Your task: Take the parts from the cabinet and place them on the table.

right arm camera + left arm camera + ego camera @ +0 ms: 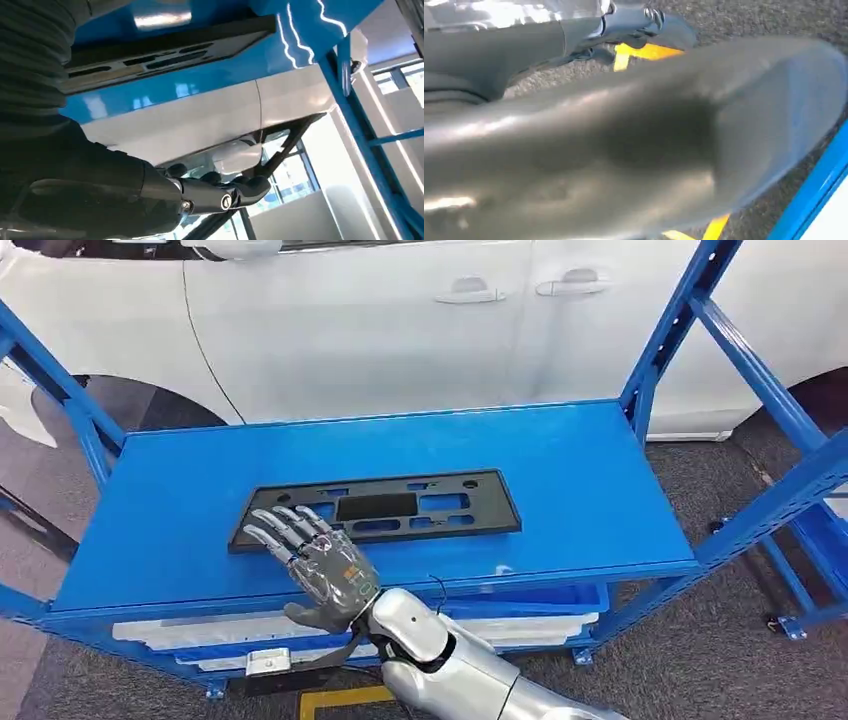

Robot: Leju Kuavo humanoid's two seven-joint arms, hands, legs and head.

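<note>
Lying flat on the blue bench (pixel 600 480), the black plastic part (pixel 378 508) is seen near the front-centre, lengthwise along the bench. The right hand (pixel 315 565) is held over the part's left end w/ fingers (pixel 280 525) spread & released, nothing grasped. The left hand (pixel 624 150) is seen only as a grey blur; its state can't be told. A white car (pixel 400 320) is parked behind the bench.
</note>
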